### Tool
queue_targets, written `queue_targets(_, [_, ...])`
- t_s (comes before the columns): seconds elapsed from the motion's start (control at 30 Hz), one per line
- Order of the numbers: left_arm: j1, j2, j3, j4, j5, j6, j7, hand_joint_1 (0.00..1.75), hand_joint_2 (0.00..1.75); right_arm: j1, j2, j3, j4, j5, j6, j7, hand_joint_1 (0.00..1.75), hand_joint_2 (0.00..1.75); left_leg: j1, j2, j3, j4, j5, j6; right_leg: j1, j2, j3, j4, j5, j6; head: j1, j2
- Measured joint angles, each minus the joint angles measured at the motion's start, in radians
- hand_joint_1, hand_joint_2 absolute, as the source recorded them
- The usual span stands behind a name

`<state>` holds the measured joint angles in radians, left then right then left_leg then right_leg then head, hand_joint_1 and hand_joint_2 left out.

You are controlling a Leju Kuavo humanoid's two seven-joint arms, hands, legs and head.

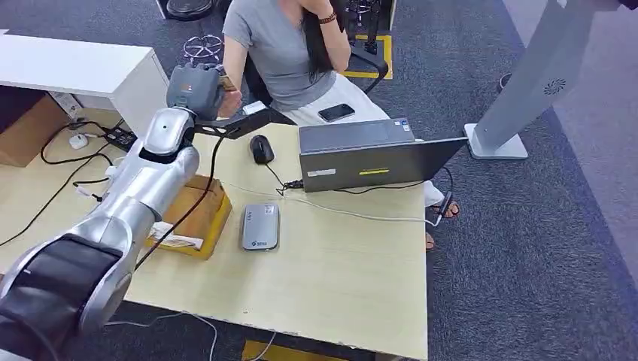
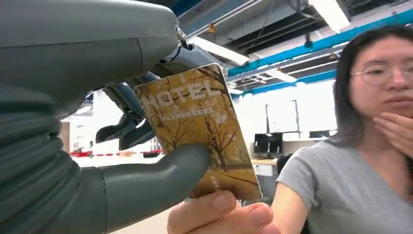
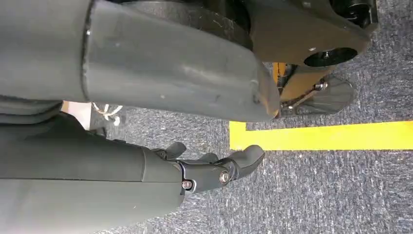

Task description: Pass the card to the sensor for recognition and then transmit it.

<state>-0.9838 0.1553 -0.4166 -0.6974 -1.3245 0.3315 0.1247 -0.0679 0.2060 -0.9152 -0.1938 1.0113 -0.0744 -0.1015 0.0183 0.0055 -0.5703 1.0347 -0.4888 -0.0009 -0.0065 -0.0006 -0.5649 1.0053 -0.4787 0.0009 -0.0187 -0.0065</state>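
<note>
Card reader point(image 1: 260, 226) sits mid-table point(image 1: 338, 286), with the box point(image 1: 197, 218) right beside it at nine o'clock. At one o'clock from the reader, the laptop point(image 1: 369, 158); the mouse point(image 1: 261, 148) at twelve. Past the far edge sits a person point(image 1: 290, 53), and the left hand point(image 1: 197, 89) is up there at eleven o'clock, card point(image 1: 226, 83) between it and the person's hand point(image 2: 224, 217).

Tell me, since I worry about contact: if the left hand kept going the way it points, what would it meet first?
Likely the person's hand already touching the card that the left hand holds, then the seated person; depth is unclear.
</note>
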Motion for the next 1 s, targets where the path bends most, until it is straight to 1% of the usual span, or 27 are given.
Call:
queue_targets(0.3, [0.014,0.005,0.004,0.006,0.006,0.059,-0.009,0.0,1.75,0.0,0.0,0.0,0.0,0.004,0.0,0.0,0.0,0.0,0.0,0.0,0.0,0.0,0.0,0.0,0.0,0.0,0.0,0.0,0.0,0.0,0.0,0.0])
queue_targets(0.67, [0.026,0.01,0.013,0.006,0.009,0.064,-0.011,0.0,1.75,0.0,0.0,0.0,0.0,0.004,0.0,0.0,0.0,0.0,0.0,0.0,0.0,0.0,0.0,0.0,0.0,0.0,0.0,0.0,0.0,0.0,0.0,0.0])
queue_targets(0.8, [0.041,0.01,0.018,0.003,0.018,0.071,-0.026,0.0,1.75,0.0,0.0,0.0,0.0,0.006,0.0,0.003,0.0,0.0,0.0,0.0,0.0,0.0,0.0,0.0,0.0,0.0,0.0,0.0,0.0,0.0,0.0,0.0])
queue_targets(1.0, [0.043,0.01,0.018,0.003,0.018,0.072,-0.027,0.0,1.75,0.0,0.0,0.0,0.0,0.006,0.0,0.003,0.0,0.0,0.0,0.0,0.0,0.0,0.0,0.0,0.0,0.0,0.0,0.0,0.0,0.0,0.0,0.0])
